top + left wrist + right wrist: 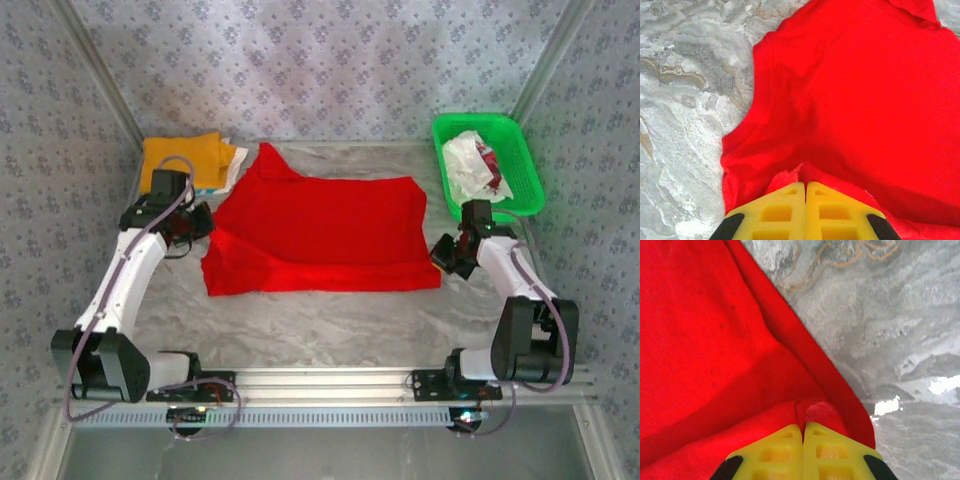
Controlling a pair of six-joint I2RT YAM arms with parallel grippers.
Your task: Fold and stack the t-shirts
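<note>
Roughly, L to R: folded orange-yellow tee (180, 155) lies at 10 o'clock on the table (330, 325), prob. the stack's base; at 9 o'clock the left end effector (805, 186) is pinched tight on the left edge of the red tee (320, 235), mid-table; at 3 o'clock the right end effector (802, 426) clamps its right corner. Both sides held, prob. so cloth lifts evenly for a fold. At 1 o'clock a white tee (470, 165) w/ red marks sits in the green basket (528, 195).

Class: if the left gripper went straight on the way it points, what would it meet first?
The plain red cloth t-shirt; the left gripper pinches its edge, and more of it seems to lie ahead.
</note>
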